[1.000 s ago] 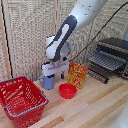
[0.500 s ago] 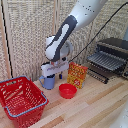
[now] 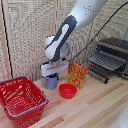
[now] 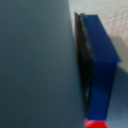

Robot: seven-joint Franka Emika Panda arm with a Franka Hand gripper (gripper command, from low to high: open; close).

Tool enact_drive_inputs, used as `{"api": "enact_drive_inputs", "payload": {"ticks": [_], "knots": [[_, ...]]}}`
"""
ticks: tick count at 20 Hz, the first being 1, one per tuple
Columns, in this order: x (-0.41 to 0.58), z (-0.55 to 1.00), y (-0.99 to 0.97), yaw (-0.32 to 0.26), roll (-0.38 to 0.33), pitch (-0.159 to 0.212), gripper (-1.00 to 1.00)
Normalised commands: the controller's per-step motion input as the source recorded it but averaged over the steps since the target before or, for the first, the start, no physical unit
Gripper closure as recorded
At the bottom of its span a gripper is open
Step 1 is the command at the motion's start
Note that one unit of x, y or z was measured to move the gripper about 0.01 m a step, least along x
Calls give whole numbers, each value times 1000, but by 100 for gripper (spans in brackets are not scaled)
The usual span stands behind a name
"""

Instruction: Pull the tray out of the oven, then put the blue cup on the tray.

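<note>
Exterior view: arm [image 3: 67, 35] arched from upper right of frame down to centre-left, white with dark joints. Gripper [image 3: 52, 75] low over the cup [image 3: 50, 82], which stands on the wooden table [image 3: 95, 107] left of centre, handle toward the exterior view's left. Finger ends down at the cup's rim; blur hides whether closed on the wall or merely around it, so grip state cannot be told. Cup upright, base on the table as far as visible. Orange box [image 3: 77, 74] upright just to the exterior view's right of the cup, tilted slightly, apart from it. Red bowl [image 3: 67, 90] in front of the gap between cup and box, lower centre, close to both; contact not resolvable. Red basket [image 3: 21, 99] with blue rim at lower left, near the cup but separate. Oven [image 3: 112, 59] at right edge, mid-height, door dropped open toward the camera. Tray [image 3: 106, 61] pulled forward out of the cavity, wire bars visible, sitting above the lowered door; nothing on it. Black cable [image 3: 95, 32] running from the arm region up toward the upper right corner. Slatted light wall behind. Wrist view: heavily blurred; large grey-blue surface fills most of frame, a dark edge and a deep blue block [image 4: 102, 65] at right, small red patch [image 4: 95, 123] at bottom edge. Not identifiable with certainty; fingers not distinguishable there.
</note>
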Motion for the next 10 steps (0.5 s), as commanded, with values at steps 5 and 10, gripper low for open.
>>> {"api": "enact_drive_inputs", "payload": {"ticks": [5, 10], "knots": [[121, 361, 1, -250, 39, -39, 100], [188, 621, 6, -212, 76, 24, 100]]}}
